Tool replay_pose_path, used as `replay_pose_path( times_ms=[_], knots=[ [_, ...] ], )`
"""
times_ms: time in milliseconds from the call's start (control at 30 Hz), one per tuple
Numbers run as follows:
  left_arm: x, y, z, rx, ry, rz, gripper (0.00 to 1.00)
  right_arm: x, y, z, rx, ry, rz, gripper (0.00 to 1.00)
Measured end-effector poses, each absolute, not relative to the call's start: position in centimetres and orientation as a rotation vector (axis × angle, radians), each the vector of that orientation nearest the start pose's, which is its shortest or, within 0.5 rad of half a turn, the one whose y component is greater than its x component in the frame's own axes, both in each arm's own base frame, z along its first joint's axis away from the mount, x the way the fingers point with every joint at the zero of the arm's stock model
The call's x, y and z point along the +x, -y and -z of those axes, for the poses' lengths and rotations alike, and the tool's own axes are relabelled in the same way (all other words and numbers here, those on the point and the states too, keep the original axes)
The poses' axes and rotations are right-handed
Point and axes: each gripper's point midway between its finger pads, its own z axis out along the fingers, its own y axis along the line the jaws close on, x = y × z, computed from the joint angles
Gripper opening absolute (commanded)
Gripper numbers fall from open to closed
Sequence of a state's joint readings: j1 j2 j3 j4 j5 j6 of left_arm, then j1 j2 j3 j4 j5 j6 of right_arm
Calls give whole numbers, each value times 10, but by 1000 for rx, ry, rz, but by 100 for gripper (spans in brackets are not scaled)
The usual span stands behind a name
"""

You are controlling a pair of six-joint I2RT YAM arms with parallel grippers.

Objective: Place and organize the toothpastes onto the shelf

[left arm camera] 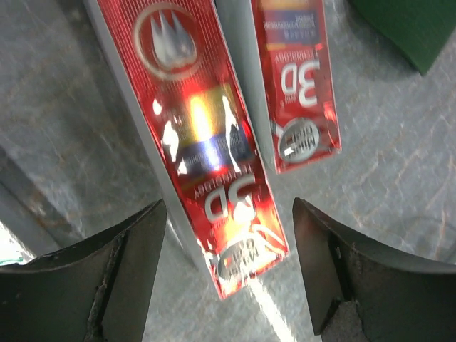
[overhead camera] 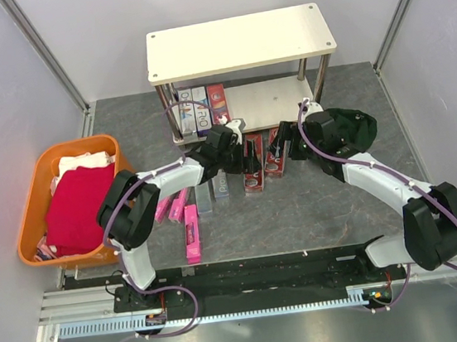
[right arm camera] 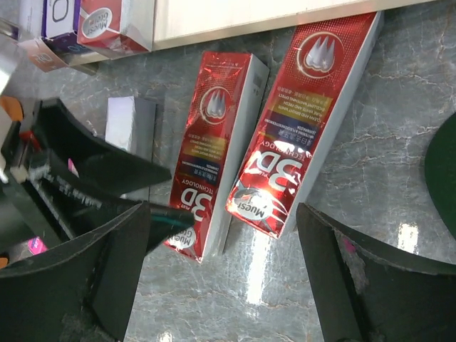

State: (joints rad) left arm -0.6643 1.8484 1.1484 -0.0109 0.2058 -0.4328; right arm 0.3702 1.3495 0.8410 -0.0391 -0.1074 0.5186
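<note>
Left wrist: left hand (left arm camera: 228, 210) wide above red toothpaste (left arm camera: 203, 135)

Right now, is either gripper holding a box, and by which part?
Neither. The left gripper is open astride the end of a red 3D box, unclamped; the right gripper hangs open above the second red box.
</note>
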Motion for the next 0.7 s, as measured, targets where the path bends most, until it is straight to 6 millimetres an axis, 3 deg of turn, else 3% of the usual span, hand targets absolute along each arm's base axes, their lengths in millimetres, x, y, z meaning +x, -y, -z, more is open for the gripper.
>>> replay_pose_path(
  times_ms=[333,467,600,700],
  knots=[
    [382,351,-51,347,-2373,697,80,355,-180,-144,97,-2184,-631,91],
    [388,352,-36,322,-2400,667,79,355,-180,-144,96,-2184,-634,91],
    [396,355,-35,311,-2394,648,79,354,-181,-144,93,-2186,-639,91],
    [403,358,-35,303,-2384,627,69,354,-181,-142,92,-2190,-642,91]
  ],
)
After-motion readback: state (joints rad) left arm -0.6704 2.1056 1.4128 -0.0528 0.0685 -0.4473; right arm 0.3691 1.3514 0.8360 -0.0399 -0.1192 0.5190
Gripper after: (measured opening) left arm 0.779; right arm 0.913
